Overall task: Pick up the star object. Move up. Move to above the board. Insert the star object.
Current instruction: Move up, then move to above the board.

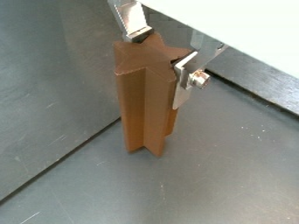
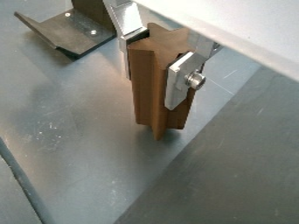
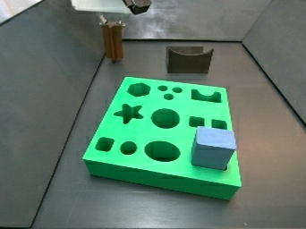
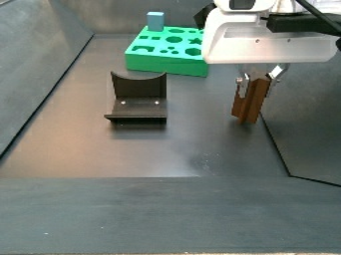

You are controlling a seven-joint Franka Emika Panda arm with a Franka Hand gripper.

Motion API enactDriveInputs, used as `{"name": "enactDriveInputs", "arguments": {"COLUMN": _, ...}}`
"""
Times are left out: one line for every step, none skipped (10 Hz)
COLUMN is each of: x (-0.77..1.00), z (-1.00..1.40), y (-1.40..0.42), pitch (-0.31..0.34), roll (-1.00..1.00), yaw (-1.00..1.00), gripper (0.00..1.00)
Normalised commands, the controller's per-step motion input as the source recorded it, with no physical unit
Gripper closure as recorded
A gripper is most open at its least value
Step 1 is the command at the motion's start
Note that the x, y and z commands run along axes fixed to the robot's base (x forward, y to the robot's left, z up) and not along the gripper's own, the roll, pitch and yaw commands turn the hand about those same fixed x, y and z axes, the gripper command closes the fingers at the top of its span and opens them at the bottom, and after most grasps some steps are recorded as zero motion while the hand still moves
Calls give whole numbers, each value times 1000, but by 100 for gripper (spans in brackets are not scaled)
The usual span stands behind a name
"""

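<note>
Side view: green board (image 3: 153, 134) lying well apart; star object (image 4: 248, 100) standing upright on floor, near the wall. Gripper (image 2: 156, 54) clamping its top, fingers (image 1: 184, 68) pressing opposite ridges. Advising lifting straight up, keeping it vertical.

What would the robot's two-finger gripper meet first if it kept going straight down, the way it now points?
The gripper straddles the top of the tall brown star-shaped wooden prism, which stands on the grey floor. Going straight down, it would probably press onto the prism first, then the floor.
</note>
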Motion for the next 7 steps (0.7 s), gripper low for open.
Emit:
{"name": "enactDriveInputs", "arguments": {"x": 10, "z": 798, "y": 10, "pitch": 3, "roll": 6, "yaw": -2, "gripper": 100}}
{"name": "enactDriveInputs", "arguments": {"x": 0, "z": 706, "y": 15, "pitch": 14, "roll": 16, "yaw": -7, "gripper": 100}}
{"name": "enactDriveInputs", "arguments": {"x": -9, "z": 587, "y": 19, "pitch": 24, "roll": 29, "yaw": -13, "gripper": 100}}
{"name": "enactDriveInputs", "arguments": {"x": -14, "z": 454, "y": 19, "pitch": 34, "roll": 43, "yaw": -20, "gripper": 100}}
{"name": "enactDriveInputs", "arguments": {"x": -16, "z": 271, "y": 20, "pitch": 45, "roll": 59, "yaw": -22, "gripper": 100}}
{"name": "enactDriveInputs", "arguments": {"x": -85, "z": 1000, "y": 450, "pitch": 74, "roll": 243, "yaw": -116, "gripper": 100}}
{"name": "enactDriveInputs", "arguments": {"x": -88, "z": 1000, "y": 477, "pitch": 80, "roll": 241, "yaw": -105, "gripper": 100}}
